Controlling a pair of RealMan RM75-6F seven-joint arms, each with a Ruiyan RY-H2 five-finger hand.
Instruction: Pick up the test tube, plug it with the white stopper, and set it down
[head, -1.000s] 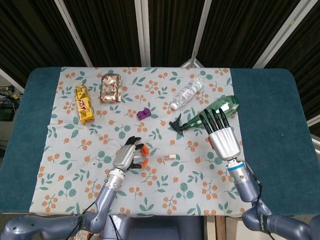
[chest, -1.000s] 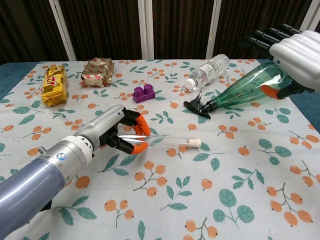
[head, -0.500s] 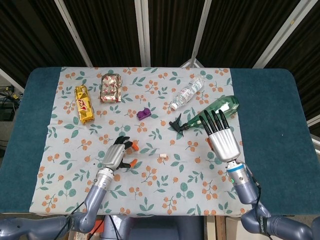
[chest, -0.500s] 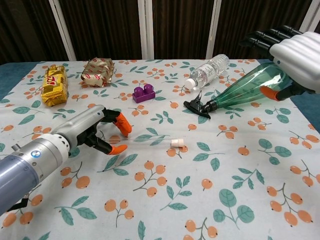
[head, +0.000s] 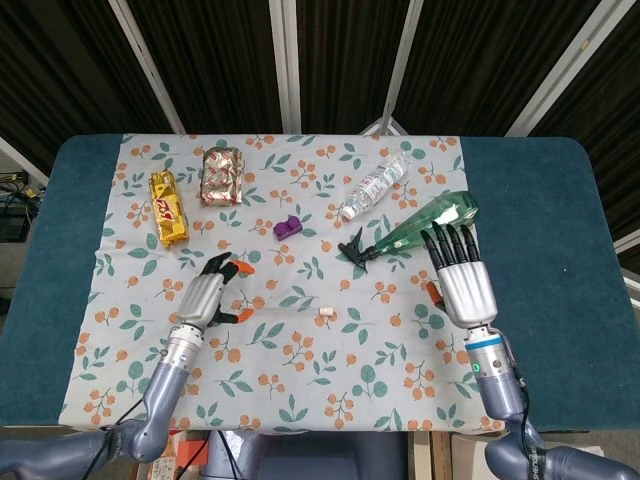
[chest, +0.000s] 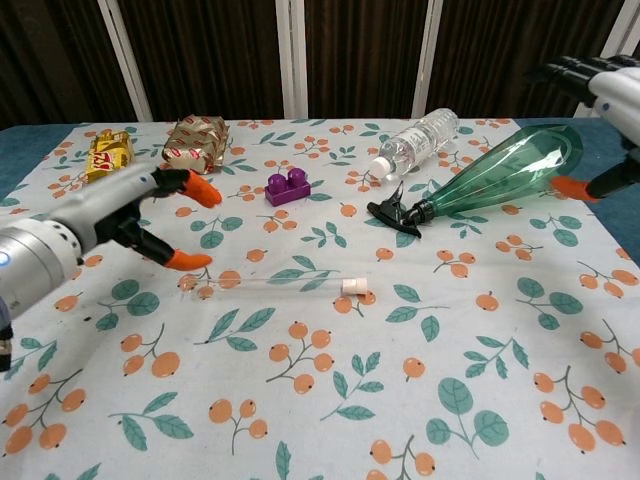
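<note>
Chest view: the test tube (chest: 270, 284) is seen lying flat on the desk (chest: 450, 420), long axis left-right, white stopper (chest: 351, 287) seated at its right end. The left hand (chest: 150, 215), fingers spread and empty, is just left of it. The right hand (head: 463, 280), open and empty, is well apart.

head view: high above my table (head: 540, 200), looking down | chest view: low, near, facing forward | shared: floral cloth (chest: 330, 400)
</note>
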